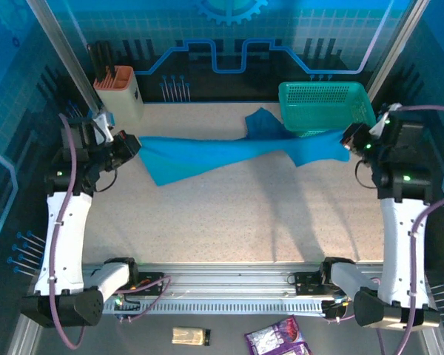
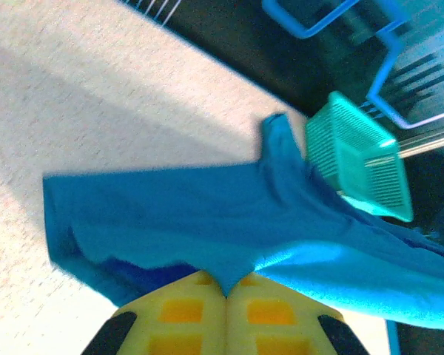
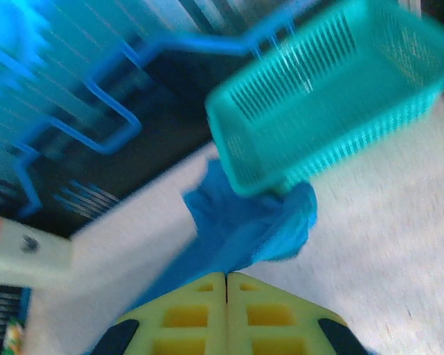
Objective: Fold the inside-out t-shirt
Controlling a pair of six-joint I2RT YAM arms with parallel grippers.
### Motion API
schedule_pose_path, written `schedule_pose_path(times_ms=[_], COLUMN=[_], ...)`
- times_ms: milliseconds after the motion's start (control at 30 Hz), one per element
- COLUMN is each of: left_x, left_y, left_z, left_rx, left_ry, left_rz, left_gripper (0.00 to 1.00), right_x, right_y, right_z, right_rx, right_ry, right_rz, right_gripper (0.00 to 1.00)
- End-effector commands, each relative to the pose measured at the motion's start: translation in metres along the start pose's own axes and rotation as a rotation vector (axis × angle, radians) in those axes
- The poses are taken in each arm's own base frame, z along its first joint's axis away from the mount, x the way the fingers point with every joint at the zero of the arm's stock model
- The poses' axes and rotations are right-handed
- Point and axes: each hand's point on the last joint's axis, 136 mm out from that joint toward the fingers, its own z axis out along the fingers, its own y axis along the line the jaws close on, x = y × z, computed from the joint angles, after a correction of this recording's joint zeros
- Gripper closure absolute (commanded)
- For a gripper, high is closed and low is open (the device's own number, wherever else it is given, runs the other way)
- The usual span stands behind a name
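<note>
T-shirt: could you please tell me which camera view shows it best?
The top external view: it shows the whole t-shirt stretched between the left gripper and right gripper. The left wrist view shows most of it, cut off at the frame edge; the right wrist view is blurred and shows one bunched end.

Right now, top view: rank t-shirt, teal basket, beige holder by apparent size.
1. t-shirt, stretched across most of the table width
2. basket
3. holder, clearly smallest
</note>
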Motion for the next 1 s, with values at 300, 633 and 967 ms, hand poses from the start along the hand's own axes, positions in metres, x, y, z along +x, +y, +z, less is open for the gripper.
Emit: schedule_pose_path(times_ms=[300, 633, 967], left_x=[-0.12, -0.119, -0.122], left_y=[-0.124, -0.101, -0.136], left_z=[-0.146, -0.117, -0.207], left_rx=[0.184, 0.177, 0.174], left_ry=[-0.43, -0.416, -0.678], left_rz=[0.222, 0.14, 0.268], left_gripper=[1.0, 1.0, 1.0], right_x=[-0.108, -0.161, -0.142], right_y=[0.069, 0.092, 0.089], right_z=[-0.06, -0.162, -0.224], right_rx=[-0.196, -0.183, -0.22], right_ry=[-0.344, -0.651, -0.791], right_rz=[0.016, -0.097, -0.154], right_gripper=[1.0, 1.0, 1.0])
